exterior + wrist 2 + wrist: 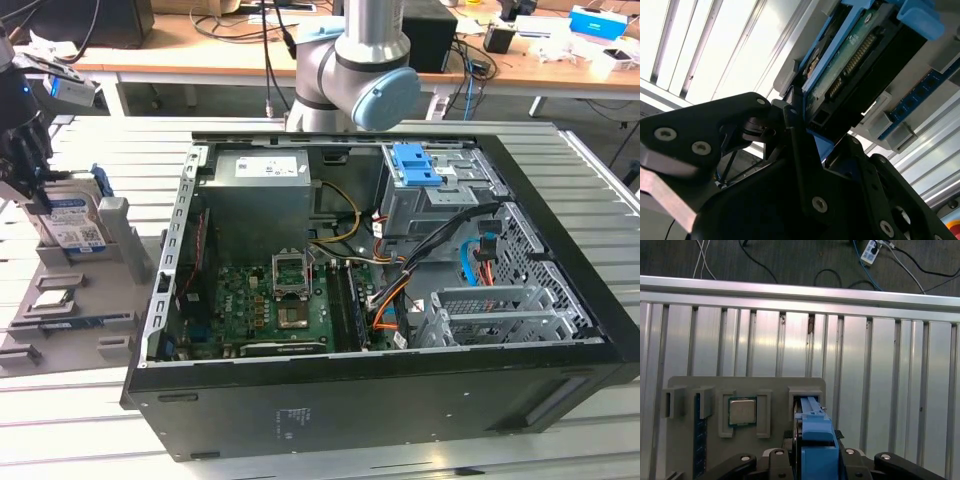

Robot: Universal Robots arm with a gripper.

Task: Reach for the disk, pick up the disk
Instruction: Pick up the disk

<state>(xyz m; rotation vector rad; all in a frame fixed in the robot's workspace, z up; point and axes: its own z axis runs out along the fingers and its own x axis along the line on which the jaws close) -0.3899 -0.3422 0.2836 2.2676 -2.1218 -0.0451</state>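
The disk (76, 224), silver with a blue-and-white label and blue side rails, stands on edge in a slot of the grey holder (118, 225) at the exterior view's left. My gripper (38, 192) is down over its far end. In the first wrist view its blue rail (816, 437) runs between my two black fingers (776, 456), which press close against both sides. In the second wrist view the disk's green circuit board (852, 57) shows just past the fingertips (794, 120), with my gripper (820, 137) shut on its end.
An open computer case (520, 330) fills the middle of the slatted aluminium table (130, 150), with a blue latch (415, 165) on its drive cage. The grey holder also carries a chip (742, 411) and a memory stick (700, 440). The arm (350, 60) reaches over from the exterior view's left.
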